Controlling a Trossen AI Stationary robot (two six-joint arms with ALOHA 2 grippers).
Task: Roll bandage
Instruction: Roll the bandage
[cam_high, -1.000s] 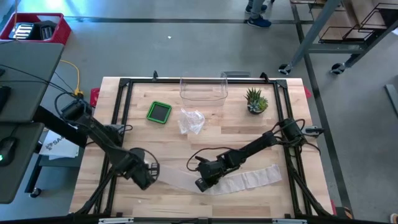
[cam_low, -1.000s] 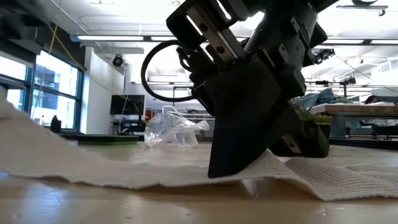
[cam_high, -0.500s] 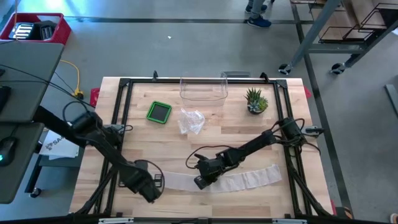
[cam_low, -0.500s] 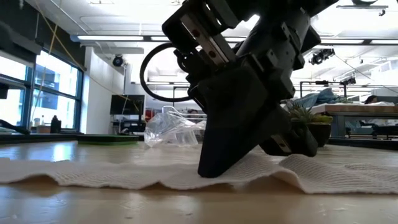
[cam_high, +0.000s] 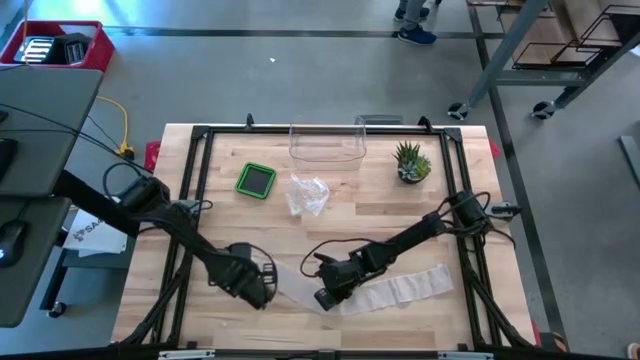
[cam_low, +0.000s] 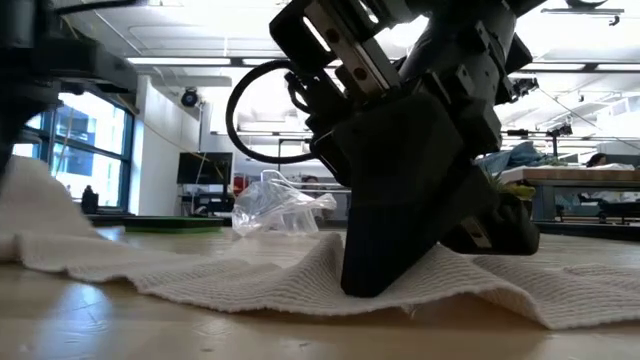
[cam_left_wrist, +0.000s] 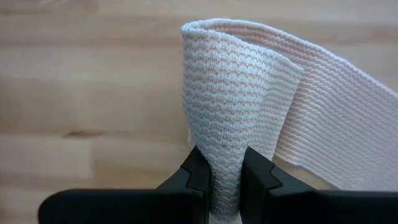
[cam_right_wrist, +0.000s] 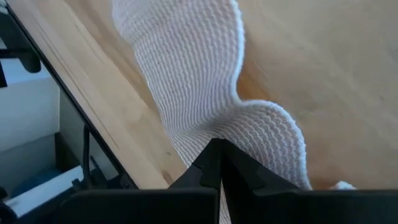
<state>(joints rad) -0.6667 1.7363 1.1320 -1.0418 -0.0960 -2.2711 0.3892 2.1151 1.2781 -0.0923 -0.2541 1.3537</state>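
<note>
Bandage (cam_high: 395, 289) laid flat along the front edge of the worktop (cam_high: 340, 225), both grippers on it.
Left gripper (cam_high: 262, 291) has its fingers (cam_left_wrist: 194, 172) clamped on the strip's left end, folded up into a loop; right gripper (cam_high: 325, 297), fingers pressed together, pins the strip down mid-length, and the cloth ripples between the two.

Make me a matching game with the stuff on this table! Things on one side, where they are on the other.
Things:
1. bandage
2. plant
3. green box
4. plastic wrap

Places:
A. far right part of the table
B. between the box and the plant
C. near edge, pinched by the left gripper
D. far left part of the table

Pairs: 1-C, 2-A, 3-D, 4-B
</note>
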